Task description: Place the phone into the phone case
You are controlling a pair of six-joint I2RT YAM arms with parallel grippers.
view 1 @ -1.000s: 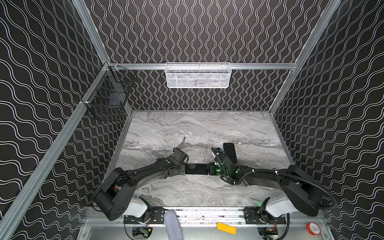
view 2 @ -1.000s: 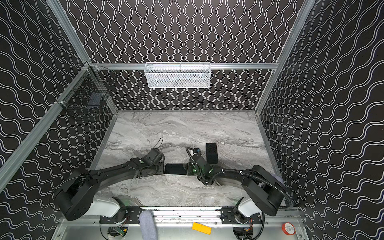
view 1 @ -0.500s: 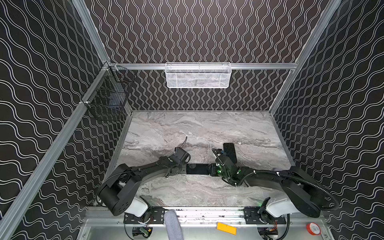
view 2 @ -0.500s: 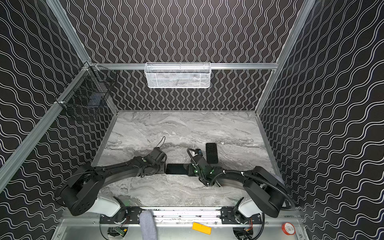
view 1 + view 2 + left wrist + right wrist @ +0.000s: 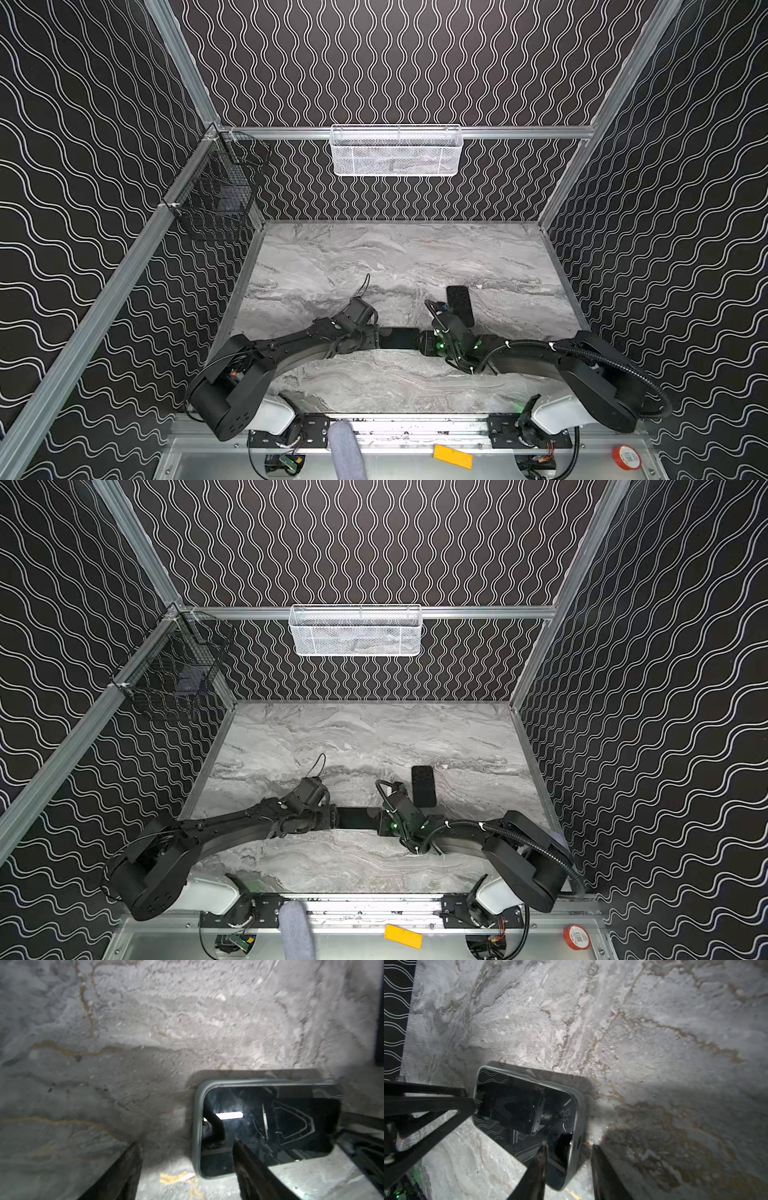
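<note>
Phone [image 5: 270, 1122]: glossy black, screen up, inside grey case [image 5: 196, 1126], lying flat.

Top views: even overhead light falling, detail reading sharp, walls [image 5: 83, 208] stretching at 3 and 9 o'clock. Wrist views: dim, grainy, softening; table [image 5: 187, 1012] glowing patchily, shadow pooling beside phone [image 5: 268, 1124], its screen catching white glare.

phone [image 5: 270, 1122] in case [image 5: 196, 1126] | between left arm [image 5: 291, 347], right arm [image 5: 528, 357] | slab [image 5: 459, 305] behind right arm

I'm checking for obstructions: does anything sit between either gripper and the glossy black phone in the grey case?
Nothing visible does. With open jaws, the left gripper and the right gripper each straddle one short end of the glossy black phone, seated in its grey case.
</note>
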